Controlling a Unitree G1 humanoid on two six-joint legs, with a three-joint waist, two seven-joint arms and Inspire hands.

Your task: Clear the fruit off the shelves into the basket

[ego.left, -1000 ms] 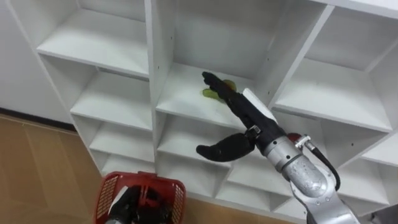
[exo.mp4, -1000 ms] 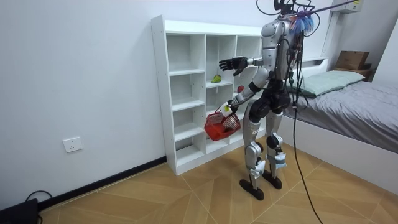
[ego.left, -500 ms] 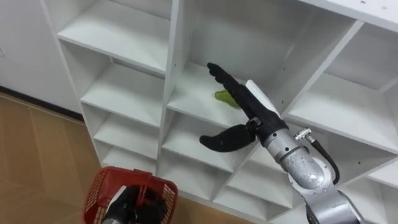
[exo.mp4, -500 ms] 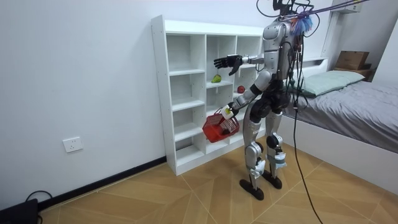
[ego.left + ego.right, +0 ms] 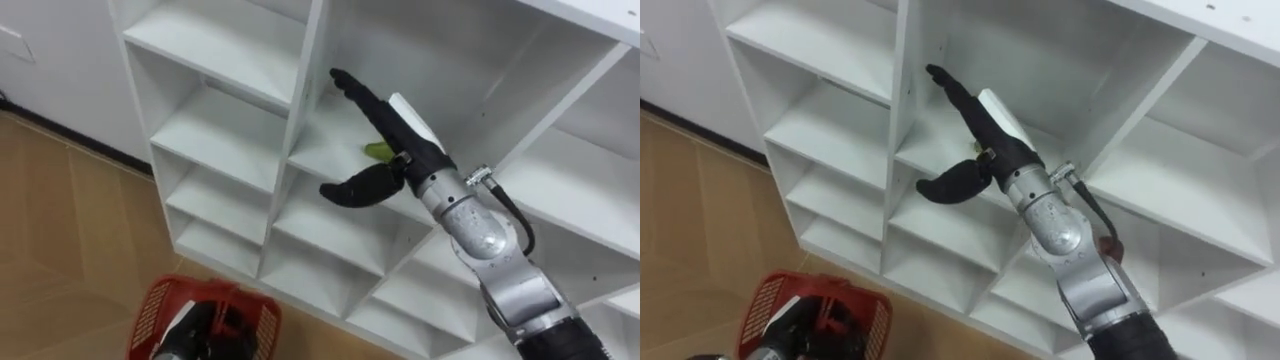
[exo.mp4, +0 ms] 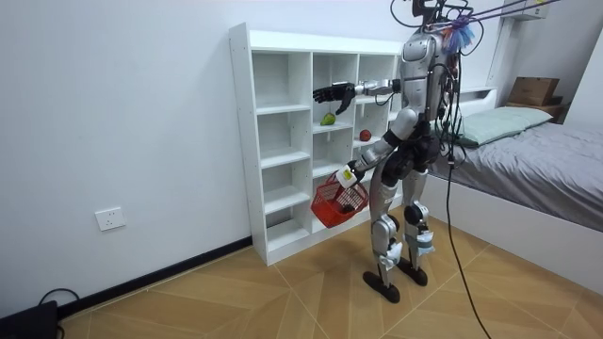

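One red basket (image 5: 150, 312) hung low at my left over the wooden floor (image 5: 60, 220). My left hand (image 5: 200, 330) was closed about its handle, the dark fingers curled across the top of it. What lay inside the basket I could not make out. To the right of it rose the white closet (image 5: 230, 140), its open compartments set in columns, and I stood upright close before it. My right hand (image 5: 400, 148) reached out at arm's length to the mouth of an upper compartment in the middle column. Its fingers were straight and pressed side by side, pointing up and inward, while the thumb stood well apart beneath them; they held nothing. The green fruit (image 5: 378, 152) lay on that compartment's shelf, partly hidden behind my palm. In the room view my hand hung above it rather than on it. Farther right, in the next column, a small red fruit (image 6: 365, 135) sat on a shelf, well apart from both hands. Behind me, at the room view's right, stood a bed (image 6: 546, 151) with a grey cover.
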